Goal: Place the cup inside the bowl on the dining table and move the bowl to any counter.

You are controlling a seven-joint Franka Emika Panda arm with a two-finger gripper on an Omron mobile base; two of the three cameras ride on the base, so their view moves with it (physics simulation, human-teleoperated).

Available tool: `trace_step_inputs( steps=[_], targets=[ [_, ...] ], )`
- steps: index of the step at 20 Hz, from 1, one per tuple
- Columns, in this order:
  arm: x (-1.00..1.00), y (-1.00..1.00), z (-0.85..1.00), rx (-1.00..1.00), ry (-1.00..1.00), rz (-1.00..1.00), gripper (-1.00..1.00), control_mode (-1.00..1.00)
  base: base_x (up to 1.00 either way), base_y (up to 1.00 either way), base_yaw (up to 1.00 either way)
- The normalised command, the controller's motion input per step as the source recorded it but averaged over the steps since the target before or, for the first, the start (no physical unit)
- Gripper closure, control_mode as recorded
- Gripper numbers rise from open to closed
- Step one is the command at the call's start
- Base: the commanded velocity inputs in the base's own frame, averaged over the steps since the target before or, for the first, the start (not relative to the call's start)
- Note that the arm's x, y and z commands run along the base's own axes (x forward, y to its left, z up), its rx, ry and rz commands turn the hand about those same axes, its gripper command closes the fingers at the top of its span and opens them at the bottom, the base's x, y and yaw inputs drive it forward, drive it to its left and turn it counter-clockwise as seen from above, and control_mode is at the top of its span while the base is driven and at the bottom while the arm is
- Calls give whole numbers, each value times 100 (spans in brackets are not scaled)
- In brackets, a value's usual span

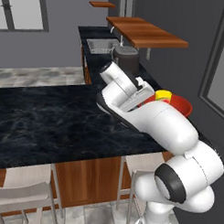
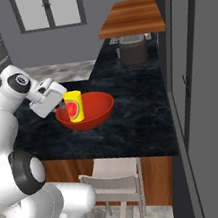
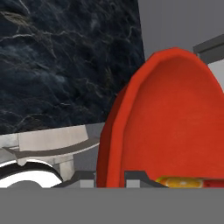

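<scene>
Your cup point(image 2: 74, 106) already stands inside the bowl point(image 2: 94, 111), mid-frame in the right base view, so that half looks done. Your gripper point(image 2: 62, 107) is pinched narrow on the bowl's near rim. The bowl is held up off the table point(image 2: 132, 112); the counter point(image 1: 91, 35) move remains.

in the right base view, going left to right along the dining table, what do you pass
gripper → cup, standing in the bowl → far rim of the red bowl → bare black dining table → grey wall panel at the right edge
</scene>
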Motion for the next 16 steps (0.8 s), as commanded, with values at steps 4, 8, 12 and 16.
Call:
trace_step_inputs(
  steps=[4, 8, 12, 16],
  targets=[
    [0, 0, 0, 0, 0, 0, 100, 100, 0, 0, 0],
    [0, 0, 0, 0, 0, 0, 100, 100, 0, 0, 0],
    [0, 0, 0, 0, 0, 0, 100, 100, -55, 4, 0],
    [0, 0, 0, 0, 0, 0, 100, 100, -97, 30, 0]
  ],
)
